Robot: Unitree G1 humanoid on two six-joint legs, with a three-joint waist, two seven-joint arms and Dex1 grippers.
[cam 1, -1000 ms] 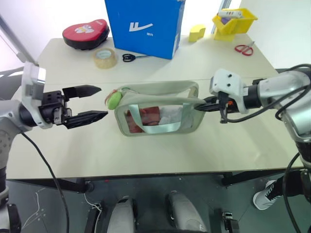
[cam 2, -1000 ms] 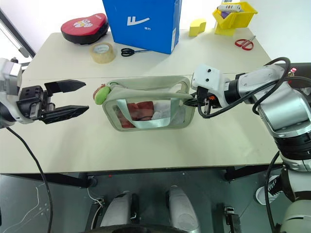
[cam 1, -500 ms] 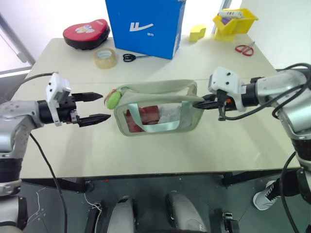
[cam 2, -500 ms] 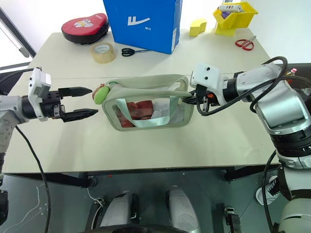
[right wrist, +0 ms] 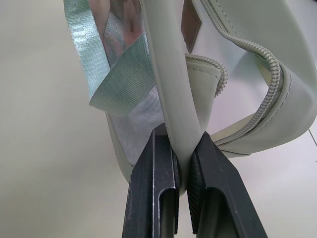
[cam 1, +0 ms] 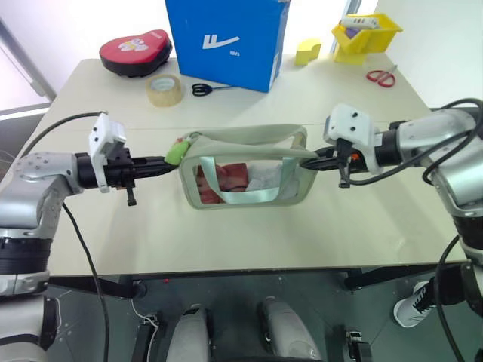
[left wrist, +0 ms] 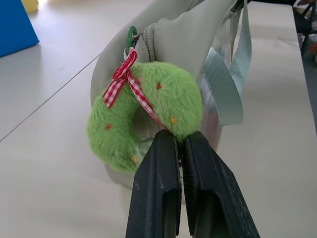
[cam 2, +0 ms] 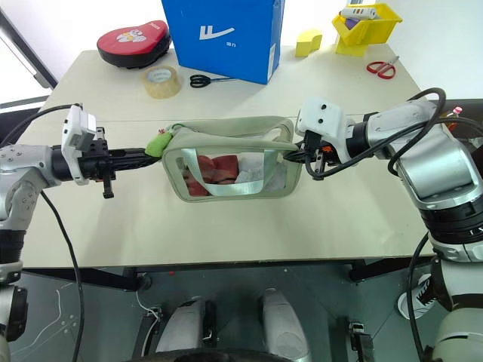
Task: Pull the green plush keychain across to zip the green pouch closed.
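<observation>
A green pouch (cam 2: 230, 162) lay mid-table with its top gaping, stretched between two robot arms. The left gripper (cam 2: 148, 152) was clamped on the plush keychain (cam 2: 157, 143) at one end, while the right gripper (cam 2: 291, 157) pinched the pouch's other end. Behind stood a blue box (cam 2: 224, 35), tape roll (cam 2: 161, 81) and scissors (cam 2: 202, 80).

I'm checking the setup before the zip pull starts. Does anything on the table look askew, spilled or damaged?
Nothing stands out. The green pouch stands upright, unzipped, with the right gripper shut on one end and the left gripper shut on the green plush keychain at the other. Nothing looks spilled or torn.
</observation>
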